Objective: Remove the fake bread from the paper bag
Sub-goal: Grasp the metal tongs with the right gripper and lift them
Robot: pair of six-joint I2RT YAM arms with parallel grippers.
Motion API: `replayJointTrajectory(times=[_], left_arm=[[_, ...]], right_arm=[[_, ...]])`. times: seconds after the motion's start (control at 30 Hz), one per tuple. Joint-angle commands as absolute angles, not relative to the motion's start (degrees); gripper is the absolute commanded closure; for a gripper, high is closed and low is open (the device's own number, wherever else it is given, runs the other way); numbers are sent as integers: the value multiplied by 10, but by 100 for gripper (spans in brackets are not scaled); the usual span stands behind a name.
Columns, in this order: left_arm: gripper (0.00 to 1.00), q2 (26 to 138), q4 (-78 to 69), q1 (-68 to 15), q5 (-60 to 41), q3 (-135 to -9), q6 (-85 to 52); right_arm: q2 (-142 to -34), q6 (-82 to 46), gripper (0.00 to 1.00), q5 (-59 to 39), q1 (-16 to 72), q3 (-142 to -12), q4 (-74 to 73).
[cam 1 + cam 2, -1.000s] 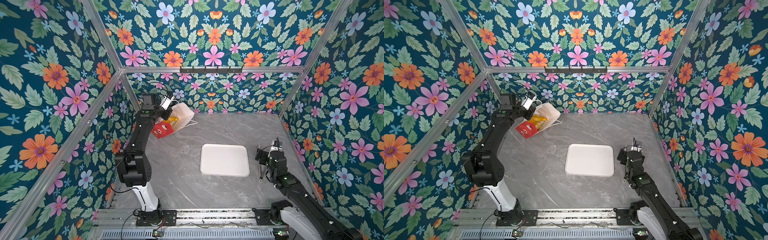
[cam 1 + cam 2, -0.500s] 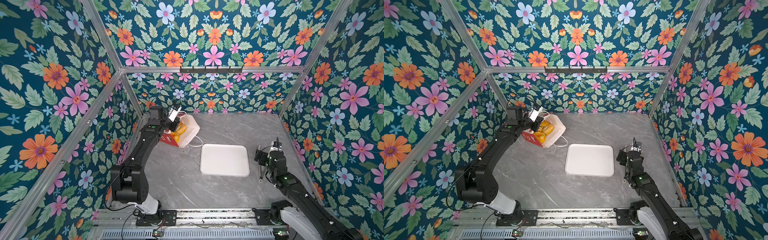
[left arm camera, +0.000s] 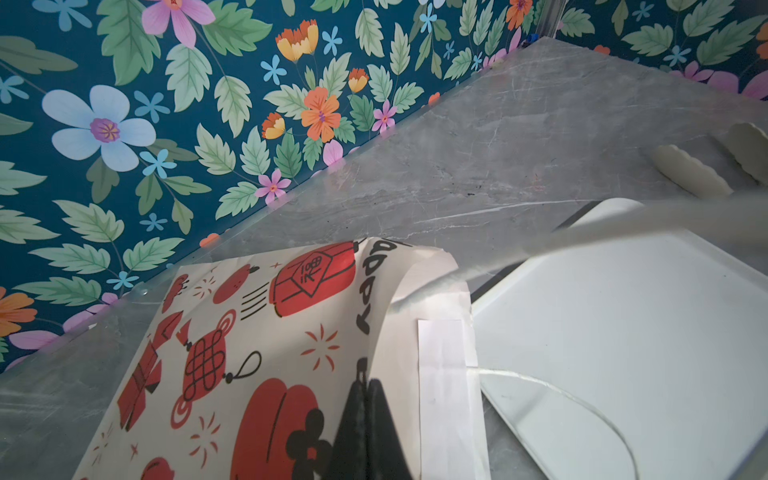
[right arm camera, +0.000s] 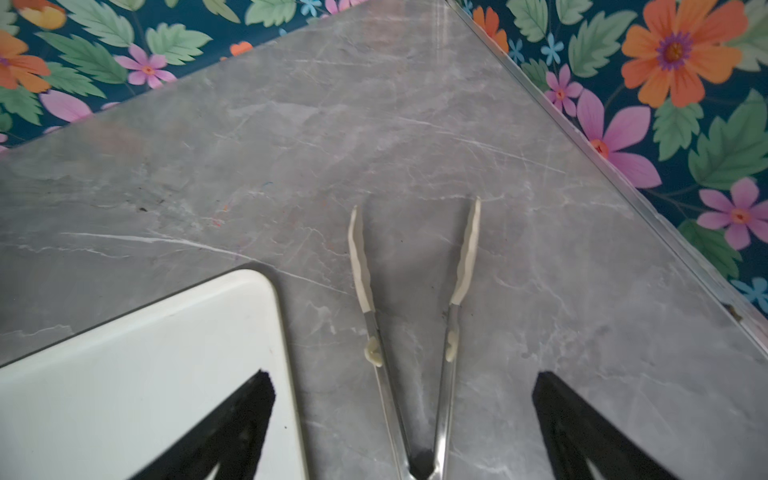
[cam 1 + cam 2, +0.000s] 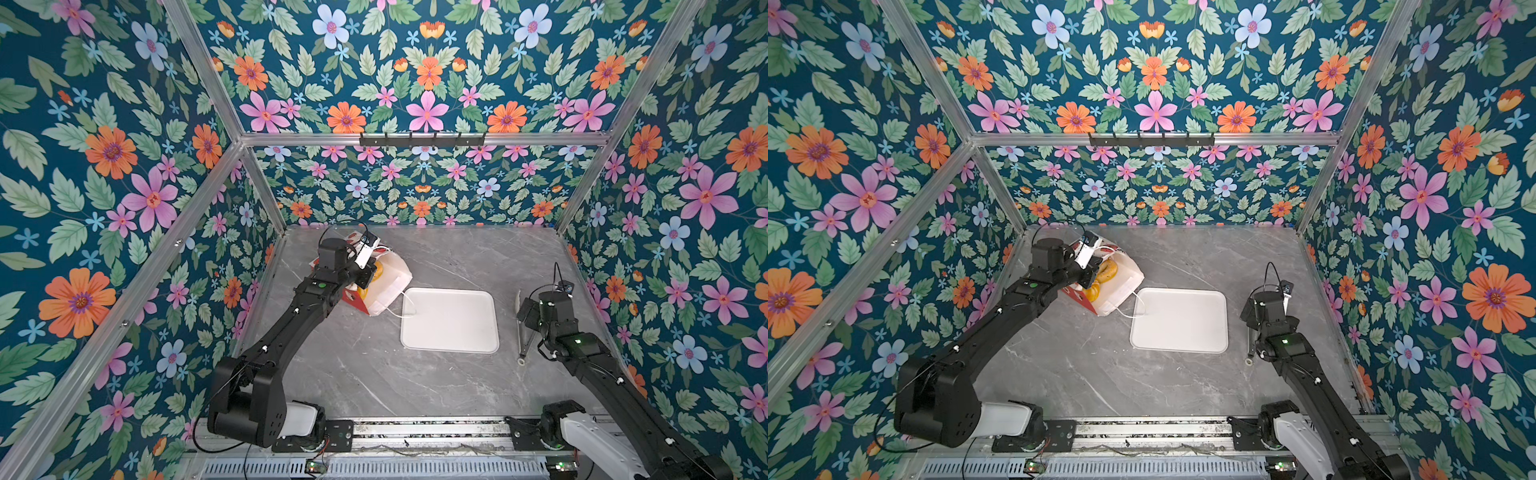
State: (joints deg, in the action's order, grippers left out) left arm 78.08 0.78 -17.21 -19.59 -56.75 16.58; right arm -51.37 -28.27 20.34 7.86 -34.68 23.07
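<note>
- Action at the far left of the grey marble tabletop (image 5: 374,374): the red-and-white printed paper bag (image 5: 388,286) lies tipped over, white inside showing, mouth gaping up and toward the middle.
- Inside that mouth sits the fake bread (image 5: 1112,267), glossy golden-orange toy pastries with a ring doughnut uppermost, seen in both top views.
- The left gripper (image 3: 366,409) is clamped tight on the paper bag's rim. The left wrist view shows its black fingers (image 3: 357,436) pressed together, the paper edge curling just beside them.
- The flat white rectangular tray (image 5: 449,320) lies mid-table, its far left corner just beside the bag's mouth, and a thin white cord handle (image 3: 552,384) loops onto that edge.
- Over on the right, the right gripper (image 4: 403,374) hangs above the tabletop with jaws spread wide, gripping nothing.
- Beneath it lie metal tongs with cream tips (image 4: 465,253), arms splayed in a V, just beside the tray's right edge and clear of both black fingers (image 4: 232,424).
</note>
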Motion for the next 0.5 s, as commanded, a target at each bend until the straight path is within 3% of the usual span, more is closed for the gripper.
replayJointTrajectory(times=[0.0,0.27,0.47], left_arm=[[100,771,-38,-176,-186,-548,143],[100,765,-93,-179,-159,-495,135],[100,776,-117,-179,-142,-475,135]], right_arm=[[-527,-325,1,130,34,-349,299],[-630,-309,2,63,12,-386,315],[-672,-301,8,21,12,-394,295]])
